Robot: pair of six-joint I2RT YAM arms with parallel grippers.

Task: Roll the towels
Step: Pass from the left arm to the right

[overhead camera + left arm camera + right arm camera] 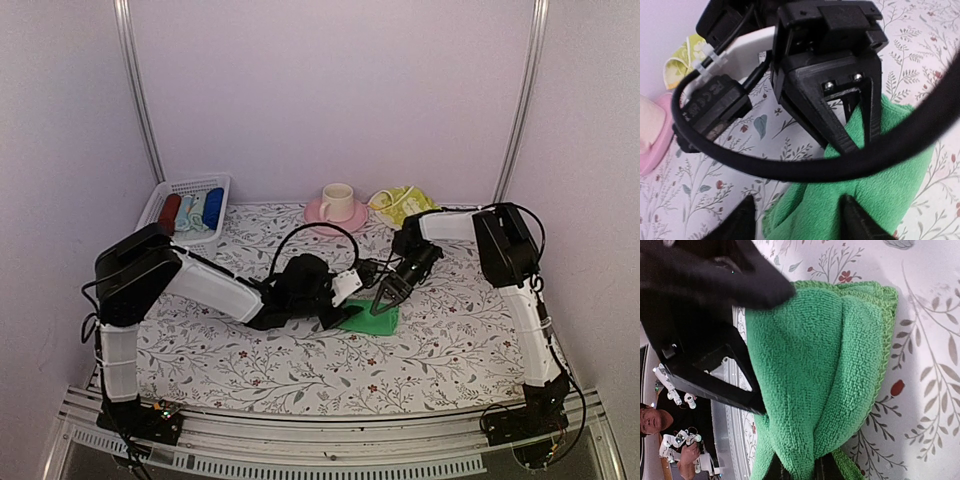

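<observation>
The plain green towel (376, 320) lies partly folded on the flowered tablecloth, mid-table. My right gripper (385, 299) comes down on its far edge and is shut on a raised fold of the green towel (805, 350), the cloth bunching between its tips (800, 471). My left gripper (346, 316) reaches in from the left. It is open, its tips (800, 222) astride the green towel's (880, 190) near-left edge, one on the tablecloth, one on the cloth. The pale yellow towel (403, 203) lies crumpled at the back.
A white basket (170, 190) at the back left holds dark red, pale blue and deep blue rolls. A pink saucer (318, 213) with a cream cup (337, 195) stands at the back centre, beside the yellow towel. A black cable (790, 170) crosses the left wrist view.
</observation>
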